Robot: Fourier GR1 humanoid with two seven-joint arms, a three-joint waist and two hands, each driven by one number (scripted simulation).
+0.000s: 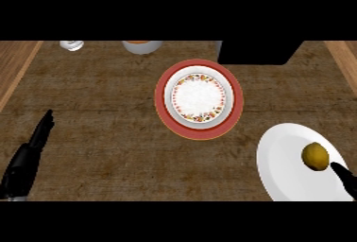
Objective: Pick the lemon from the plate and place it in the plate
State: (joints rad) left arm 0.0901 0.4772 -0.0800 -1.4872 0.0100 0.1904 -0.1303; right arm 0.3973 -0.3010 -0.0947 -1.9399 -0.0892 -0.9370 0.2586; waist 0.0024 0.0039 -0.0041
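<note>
Right hand (343,176): only a dark fingertip or two shows at the near right edge, pointing at the lemon and stopping just short of it; whether the fingers are spread or closed I cannot tell, since the rest is cut off by the edge. It holds nothing.
Lemon (315,156): one, yellow, lying on the right part of the white plate, just beside the right hand's tip (a sensible spot for that hand to reach, being on its own side).
White plate (282,160): one, plain, at the near right of the bench, partly cut by the edge; it is the plate the lemon starts from.
Patterned plate (200,97): one, white with a flowered rim, resting on a red plate (199,131) near the middle, well apart from the lemon; judged to be the target, as it carries nothing.
Left hand (36,137): at the near left, fingers straight and together, resting, holding nothing (likely kept out of the way).
Bench (97,94): brown top carrying all of this.
Far edge: a small pale container (72,45), an orange-topped cup (142,46) and a black block (258,52), one each, off the path between the plates.
Step in hand: the approach; the grasp is not yet made.
</note>
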